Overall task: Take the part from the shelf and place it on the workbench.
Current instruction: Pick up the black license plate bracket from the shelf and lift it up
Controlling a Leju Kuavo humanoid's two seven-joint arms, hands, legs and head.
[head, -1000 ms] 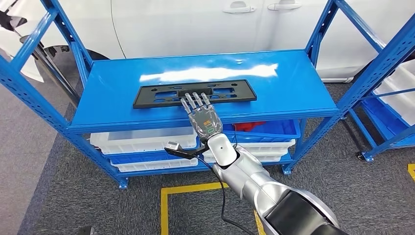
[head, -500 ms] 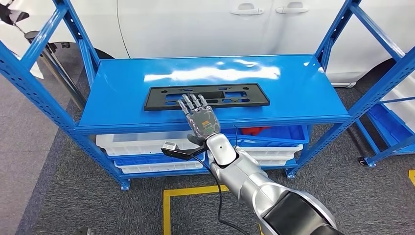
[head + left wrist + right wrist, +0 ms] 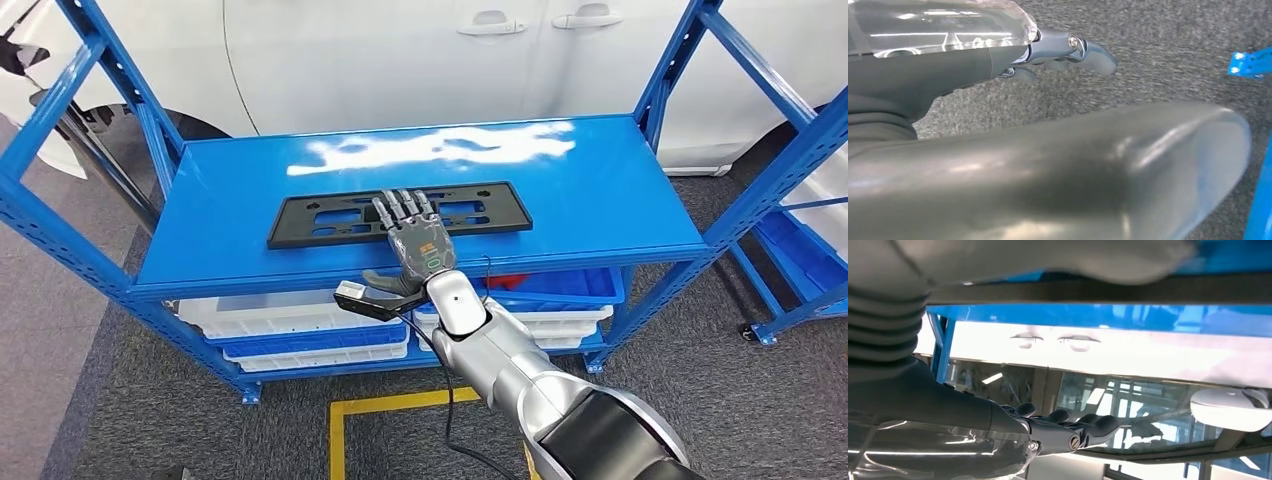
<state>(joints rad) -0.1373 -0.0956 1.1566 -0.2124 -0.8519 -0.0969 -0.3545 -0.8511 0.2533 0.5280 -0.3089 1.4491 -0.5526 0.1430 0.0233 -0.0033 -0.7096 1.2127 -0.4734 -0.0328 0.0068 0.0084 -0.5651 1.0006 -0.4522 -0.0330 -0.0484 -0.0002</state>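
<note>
Black flat part (image 3: 400, 213) on blue shelf (image 3: 600, 190), right hand (image 3: 415, 240) spread above it, grasping nothing

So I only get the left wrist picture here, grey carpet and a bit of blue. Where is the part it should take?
Observer: In the head view, a flat black part lies on the top board of a blue shelf, right in front of the robot.
Operator: And is it holding it?
Observer: No. The right robot hand is stretched out flat, its fingers over the part's near edge, not closed around it.
Operator: Anything else on that shelf?
Observer: White trays sit on the lower level, with a white car parked behind the shelf.
</note>
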